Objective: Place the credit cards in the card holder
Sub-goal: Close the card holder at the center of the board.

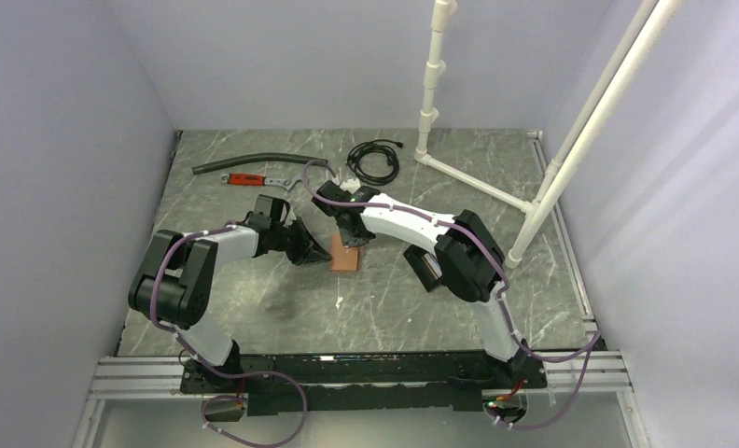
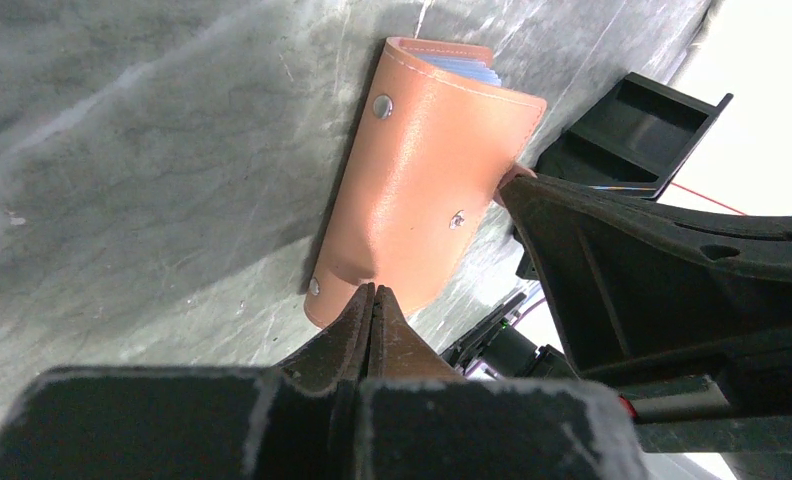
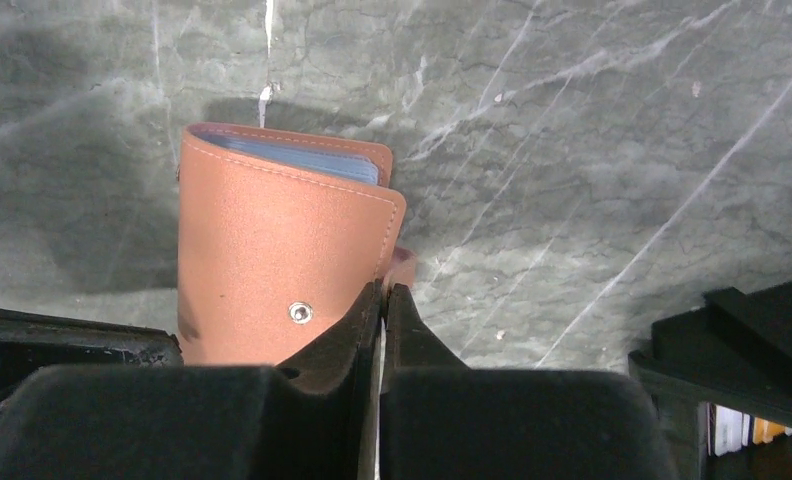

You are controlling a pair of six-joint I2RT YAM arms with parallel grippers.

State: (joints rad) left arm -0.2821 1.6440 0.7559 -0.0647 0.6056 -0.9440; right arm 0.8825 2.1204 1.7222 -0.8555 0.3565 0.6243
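1. The grey marbled table (image 1: 254, 308) carries everything. Both arms reach in to its middle and meet over one small item.
2. The card box (image 2: 622, 135), a black walled tray, sits just right of the wallet, under the right arm. That is near enough for a drawn card to travel only a short way. Pale and orange edges show in it at the corner of the right wrist view. They are probably cards lodged there, though the frame cuts them off.
3. The card holder, a tan wallet (image 2: 422, 190), lies on the table between the two grippers, its mouth turned away from them.
4. Its plastic sleeves (image 3: 302, 160) show as bluish edges inside that mouth.
5. The left gripper (image 2: 372, 300) has its jaws pinched together on the wallet's near edge. The leather puckers there, and the pinch seems meant to anchor the wallet.
6. The right gripper (image 3: 384, 300) has its jaws together at the wallet's near corner beside its strap. I cannot tell whether leather lies between them.
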